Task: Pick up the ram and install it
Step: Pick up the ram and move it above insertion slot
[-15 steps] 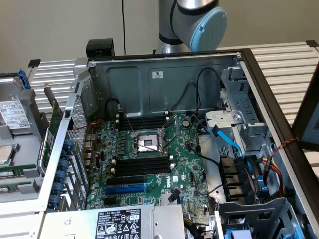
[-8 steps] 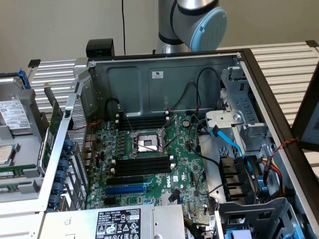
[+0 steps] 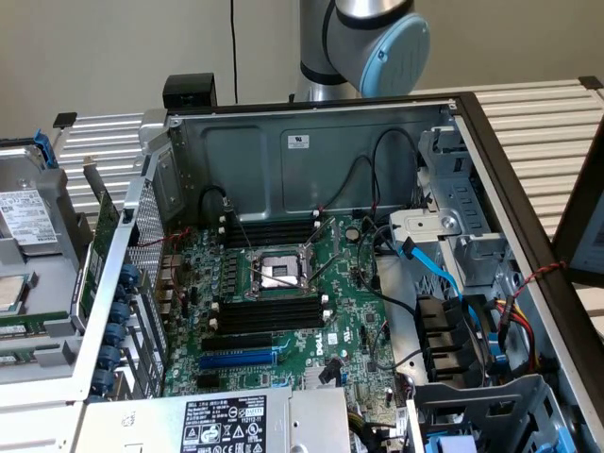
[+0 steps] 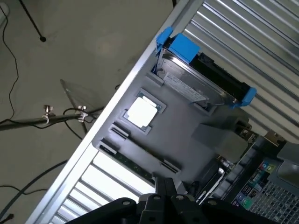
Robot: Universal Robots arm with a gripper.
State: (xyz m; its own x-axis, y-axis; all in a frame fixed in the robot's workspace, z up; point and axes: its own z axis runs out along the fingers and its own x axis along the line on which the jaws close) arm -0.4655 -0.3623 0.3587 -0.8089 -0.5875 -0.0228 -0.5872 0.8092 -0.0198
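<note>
One gripper point(image 4: 164, 184), fingers pressed together and holding nothing, hangs over a grey tray point(image 4: 187, 135) beside an open computer case point(image 3: 311, 151), its tips close to the ram point(image 4: 133, 164). The ram, a thin green stick, appears to stand on edge in a narrow groove along the tray's rim, probably so it sits steady with its top edge free to pinch; a silver chip point(image 4: 141, 112) and a hard drive point(image 4: 187, 86) rest in their own recesses nearby. Inside the case, long black slots point(image 3: 269, 316) stand empty, facing up so a stick can be pressed in.
</note>
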